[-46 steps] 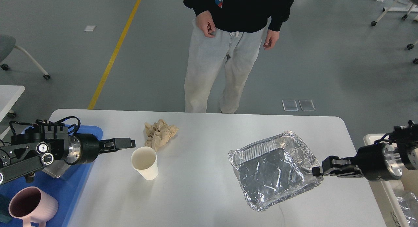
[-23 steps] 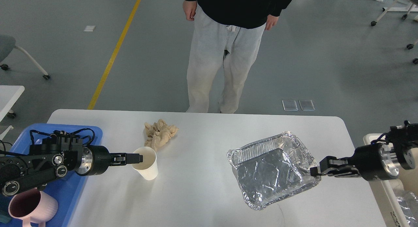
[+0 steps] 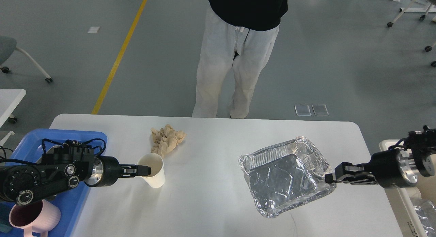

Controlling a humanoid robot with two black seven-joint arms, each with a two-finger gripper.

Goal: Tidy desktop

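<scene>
The white desktop (image 3: 211, 199) holds a white paper cup (image 3: 154, 174) and a crumpled brown paper wad (image 3: 167, 139); a crinkled foil tray (image 3: 282, 177) is held above it. My left gripper (image 3: 145, 169) reaches in from the left, with its tip at the cup's near rim and over the cup's mouth. It is seen edge-on, so its two fingers cannot be told apart. My right gripper (image 3: 327, 178) comes in from the right and is shut on the foil tray's right rim. The tray is tilted.
A blue plastic tray (image 3: 90, 137) lies on the desktop's left end under my left arm, with a pink mug (image 3: 32, 218) at its front. A white bin (image 3: 403, 204) stands off the right edge. A person (image 3: 238, 59) stands at the far edge. A small white table corner (image 3: 10, 99) is at far left.
My left gripper has moved down and right from beside the cup to its rim. The right gripper and foil tray shifted only slightly. The person shifted posture a little.
</scene>
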